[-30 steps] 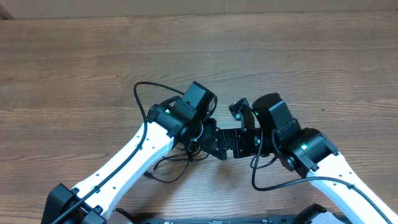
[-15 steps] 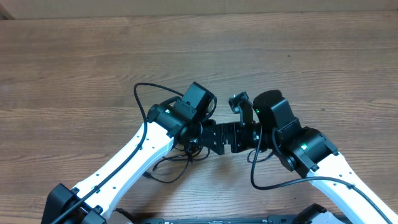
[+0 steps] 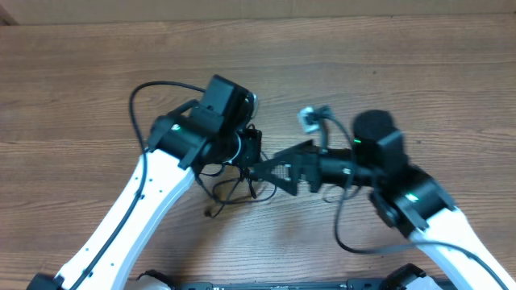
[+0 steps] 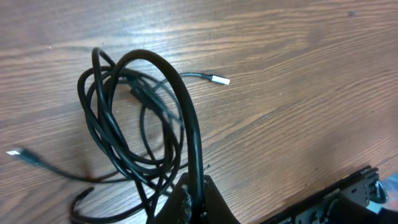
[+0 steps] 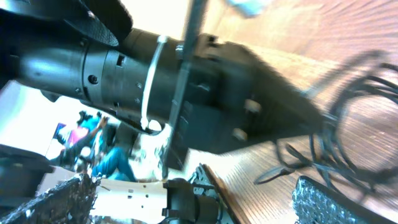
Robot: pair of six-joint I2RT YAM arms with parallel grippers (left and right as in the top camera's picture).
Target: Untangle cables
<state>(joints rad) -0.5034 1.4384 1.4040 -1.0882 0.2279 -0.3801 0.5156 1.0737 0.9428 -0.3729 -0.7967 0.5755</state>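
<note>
Overhead, the wood-grain table (image 3: 81, 72) fills the picture, and both white arms rise from its near edge toward the middle. The left arm (image 3: 149, 193) leans up and to the right, its black wrist bent down at the table just left of centre. The right arm (image 3: 423, 205) comes in from the near right corner and turns its wrist flat to the left, so the right gripper (image 3: 266, 171) reaches sideways, close beside the left wrist. Its jaws stand wide apart, gripping nothing. In the right wrist view its textured fingers (image 5: 339, 199) sit at opposite bottom corners, with the left arm's black housing crossing beyond them. The left gripper (image 4: 196, 196) is pinched together on one loop of the cables (image 4: 134, 134), which arches up from the tangle to the fingertips. The other loops hang overlapping in the air under the left wrist, toward the near edge. One silvery plug (image 4: 219, 79) sticks out from the tangle above bare wood, and a second plug (image 4: 13, 152) hangs on the opposite side.
</note>
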